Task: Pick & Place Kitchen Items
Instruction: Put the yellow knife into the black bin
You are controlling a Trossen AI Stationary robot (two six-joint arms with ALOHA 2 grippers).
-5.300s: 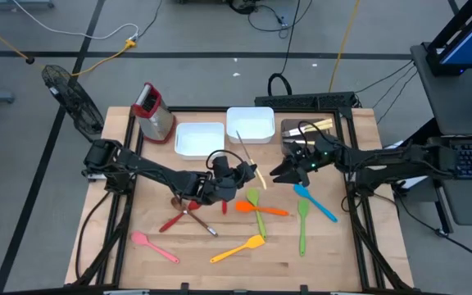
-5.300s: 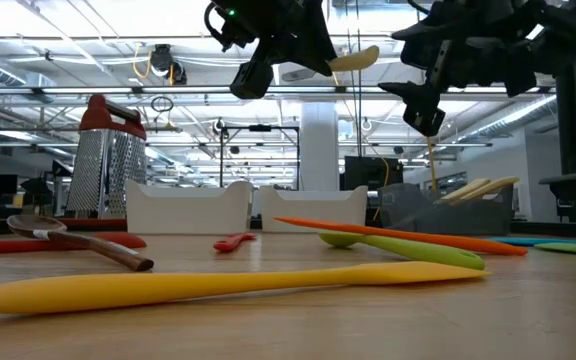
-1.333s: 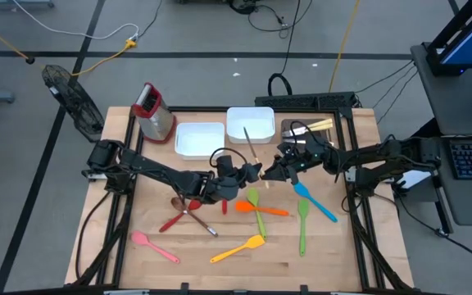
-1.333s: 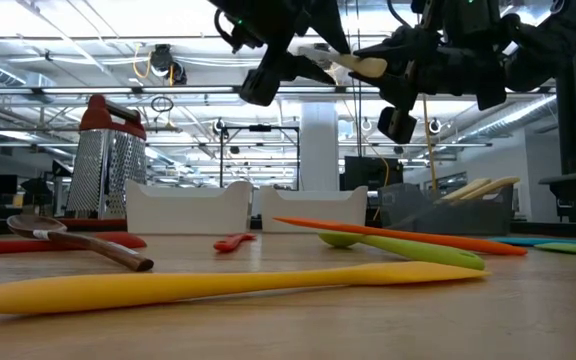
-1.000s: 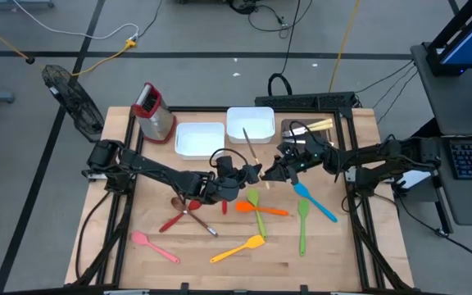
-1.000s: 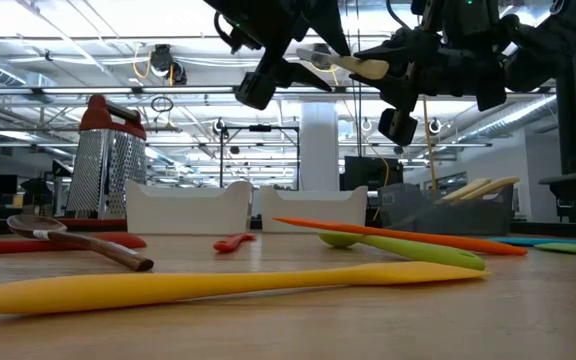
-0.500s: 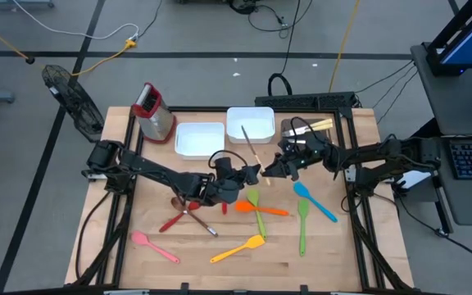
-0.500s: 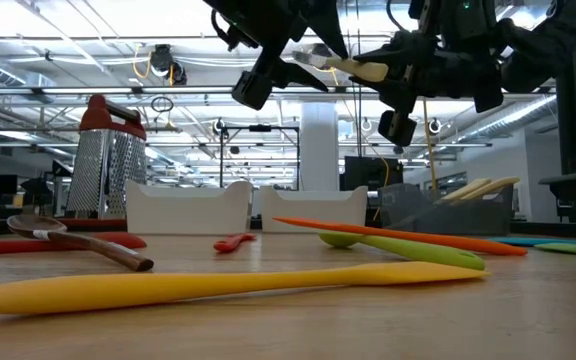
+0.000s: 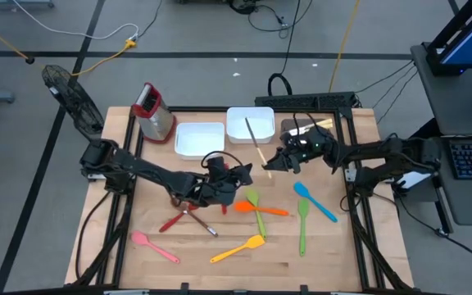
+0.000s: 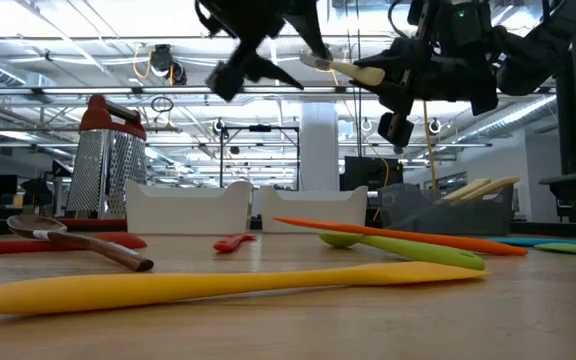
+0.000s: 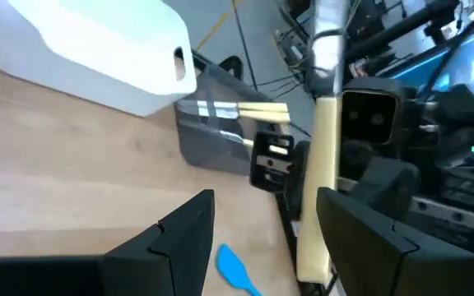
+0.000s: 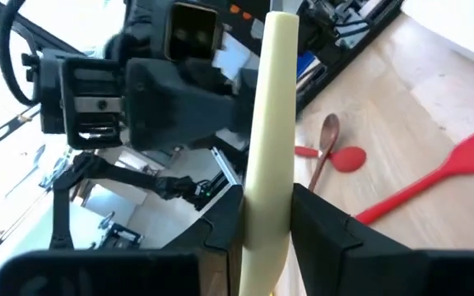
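The pale-handled knife (image 9: 257,146) is up in the air near the white tray (image 9: 249,124), pinched in the right gripper (image 9: 269,163); left gripper (image 9: 242,173) is spread open, holding nothing — looks like a handoff; next I'd guess it gets carried to a tray.

Grey floor (image 9: 39,205) with black tape lines, yellow cable (image 9: 97,56); ceiling trusses (image 10: 88,95), white pillar (image 10: 319,160)
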